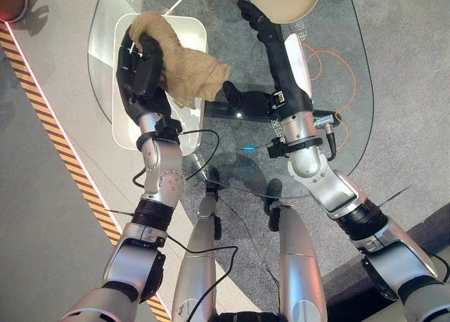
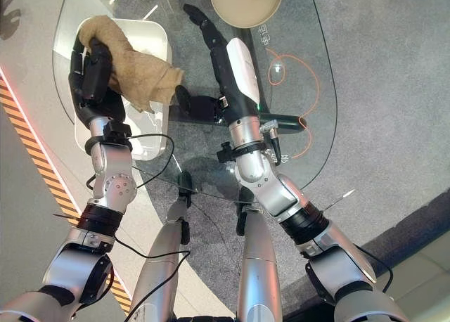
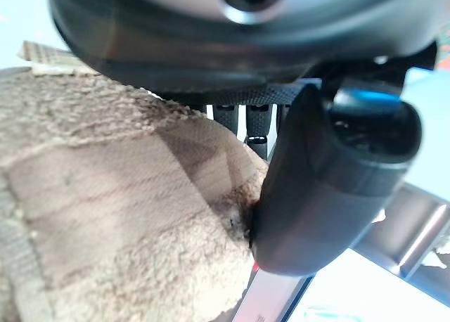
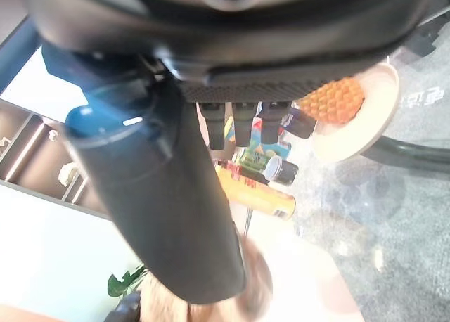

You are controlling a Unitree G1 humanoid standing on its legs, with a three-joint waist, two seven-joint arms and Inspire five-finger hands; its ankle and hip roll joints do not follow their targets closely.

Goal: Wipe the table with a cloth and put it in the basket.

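Left hand (image 1: 143, 74) holds the cloth (image 1: 184, 63) over the basket (image 1: 127, 129). Its fingers (image 1: 131, 51) are curled round the bunched upper end of the cloth; in the left wrist view the thumb (image 3: 330, 188) presses into the fabric (image 3: 119, 216), so the grip is closed on it. The rest of the cloth hangs loose from the hand, draping across the basket's right rim and out over the tabletop (image 1: 330, 76) on that side.

Right hand (image 1: 264, 34) is stretched out flat above the tabletop, to the right of the basket, fingers (image 1: 250, 14) straight and holding nothing; the thumb (image 1: 235, 95) juts sideways toward the basket, near the hanging corner of the cloth. Whether they touch cannot be told.

Basket: white, rectangular with rounded corners, smooth walls, sitting at the tabletop's left end. Its near half is bare inside. Tabletop: clear glass, rounded outline, grey carpet visible through it. The stretch right of the basket, around the right hand, is free of objects.

Beyond the basket and to its right, a round cream plate (image 1: 267, 5) sits by the far edge of the tabletop, carrying an orange, honeycomb-textured item (image 4: 332, 100). Cloth: tan terry, nubby pile, with a flat woven band.
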